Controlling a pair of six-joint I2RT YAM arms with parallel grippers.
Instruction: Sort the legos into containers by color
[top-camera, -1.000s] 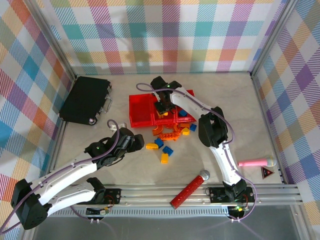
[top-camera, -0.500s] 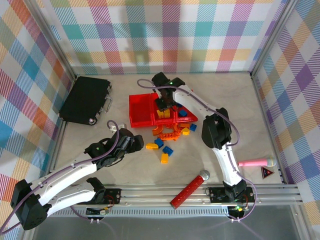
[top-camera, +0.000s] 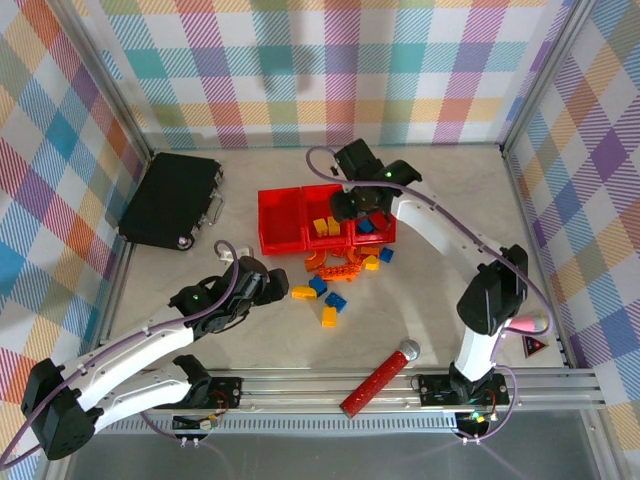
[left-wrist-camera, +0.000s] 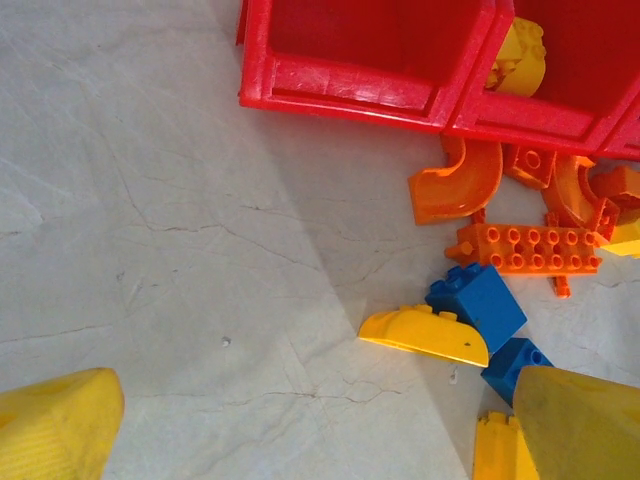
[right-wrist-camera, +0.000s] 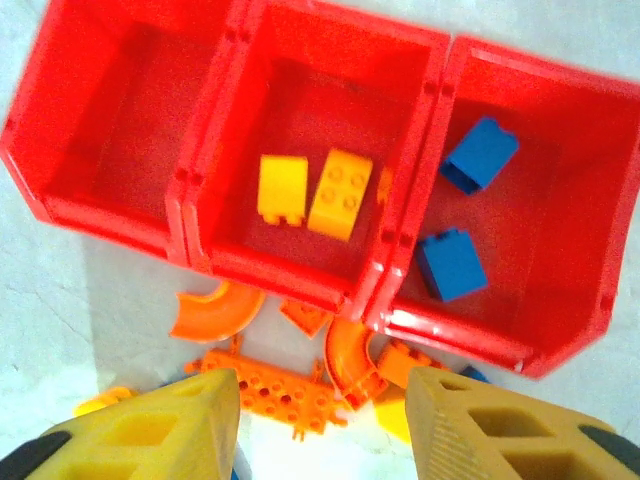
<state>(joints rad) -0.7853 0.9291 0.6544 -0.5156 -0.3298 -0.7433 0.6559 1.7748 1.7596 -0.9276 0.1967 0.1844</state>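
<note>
Toward the middle of the table (top-camera: 250, 170), three red bins (top-camera: 280, 225) stand joined in a row. Seen from the right wrist, the left bin (right-wrist-camera: 110, 120) has a bare floor, the middle bin (right-wrist-camera: 300, 110) holds two yellow bricks (right-wrist-camera: 283, 188) and the right bin (right-wrist-camera: 540, 230) holds two blue bricks (right-wrist-camera: 451, 264).

Just in front of the row lie the loose legos: orange arches (right-wrist-camera: 215, 312) and a long orange plate (left-wrist-camera: 530, 250), then a yellow wedge (left-wrist-camera: 425, 333) touching a blue brick (left-wrist-camera: 478, 300).

Above the bins hovers the right gripper (top-camera: 350, 208), its jaws apart and empty (its arm covers part of the right bin from above). The left gripper (top-camera: 272, 285) sits just left of the loose pile, its jaws also spread around nothing.

Well apart from all this are a black case (top-camera: 172, 200) at the left, a red cylinder (top-camera: 380, 378) with a silver ball end near the front rail, and a pink stick (top-camera: 510, 324) by the right wall.
</note>
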